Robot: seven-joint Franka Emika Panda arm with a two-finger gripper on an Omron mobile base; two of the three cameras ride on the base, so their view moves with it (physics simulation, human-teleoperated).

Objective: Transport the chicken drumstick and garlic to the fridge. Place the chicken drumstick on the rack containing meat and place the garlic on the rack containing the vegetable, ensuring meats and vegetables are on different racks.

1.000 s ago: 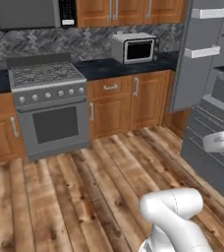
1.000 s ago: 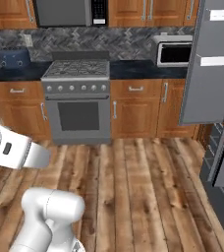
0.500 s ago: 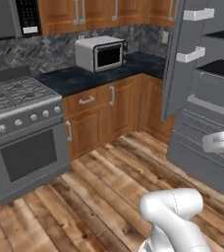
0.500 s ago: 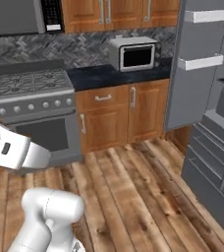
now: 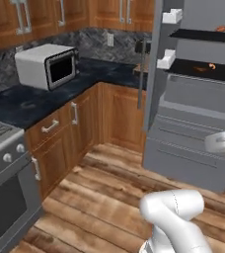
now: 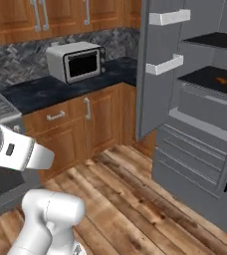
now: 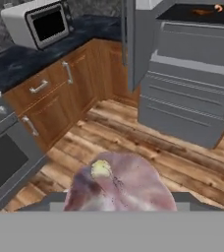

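1. Looking toward the right half of the left base view, we are facing the fridge. Its door is standing wide open, presumably so that the racks can be reached with a loaded hand. Two dark racks are lying exposed in the upper right, above the grey drawers.
2. Along the left, the dark counter is running over wooden cabinets toward the fridge, and the stove is sitting at the lower left edge.
3. The microwave is standing on the counter in the upper left, well apart from the fridge. We are finding no brand, label or readable writing on it, nor on the fridge or the stove.
4. In the hand view, the garlic is filling the bottom centre as a pale mauve lump with a yellowish spot. It is hanging above the wooden floor, well short of the racks.
5. The lump is sitting between the gripper's fingers, and we can tell that they are standing wide apart. Since it is floating clear of any surface, we are judging that they are clamped on it for transport.
6. Small orange-red things are lying on the racks. They are too small for us to tell meat from vegetable, so the right rack is not yet something we can name.
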